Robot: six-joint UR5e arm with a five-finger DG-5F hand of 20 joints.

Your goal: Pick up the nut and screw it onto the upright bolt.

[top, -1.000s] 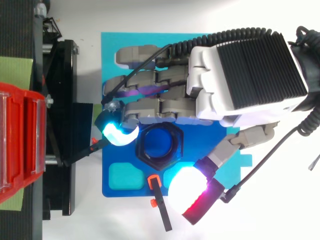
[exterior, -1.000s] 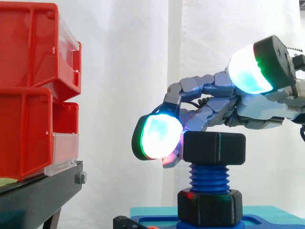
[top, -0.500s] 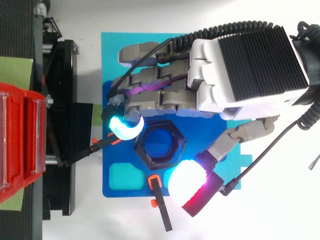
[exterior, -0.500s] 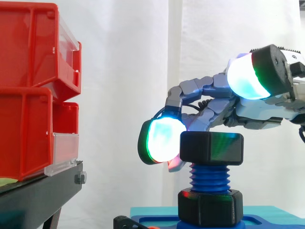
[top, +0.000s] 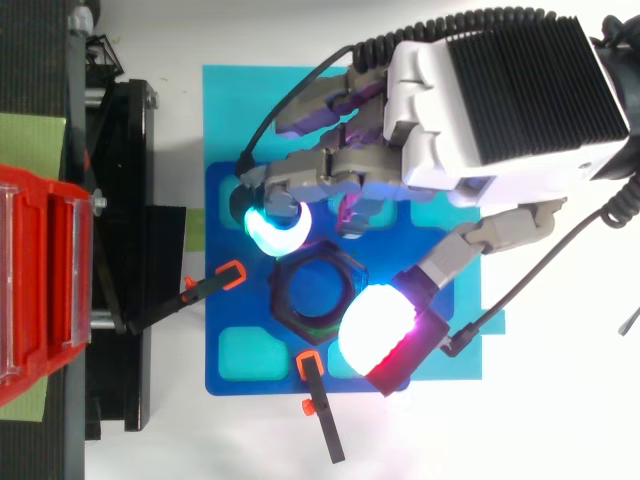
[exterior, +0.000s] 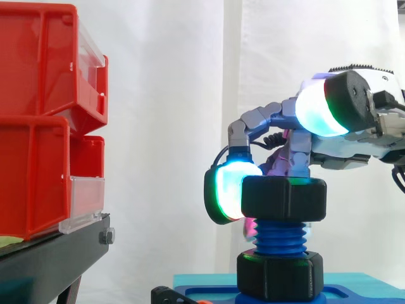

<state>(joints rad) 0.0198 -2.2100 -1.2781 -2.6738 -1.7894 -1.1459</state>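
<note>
One black nut (exterior: 283,198) sits on the upper end of the upright blue bolt (exterior: 278,235), level, with several turns of bare thread between it and a second black nut (exterior: 280,273) at the bolt's foot. From above, the bolt's blue end shows through the middle of the upper nut.

The bolt stands on a dark blue plate (top: 240,375) with paler recesses. The plate lies on a teal mat (top: 230,110) on the white bench (top: 560,430). Two black clamps with orange tips lie at the plate's edges, one (top: 318,400) at the lower side in the top view and one (top: 215,282) towards the stand.

The hand (top: 480,110) reaches in over the plate with its fingers curled down round the upper nut. One fingertip (exterior: 229,190), glowing cyan and green, lies against the nut's left flank in the side view. A magenta glow shows from another finger behind the nut. The thumb pad (top: 378,325), glowing white and magenta, is on the opposite side; in the top view it overlaps the nut's rim, and in the side view it stands higher than the nut's top.

Well apart to the left, red bins (exterior: 38,126) are stacked on a black stand (exterior: 50,259), before the white curtain (exterior: 164,95)
</note>
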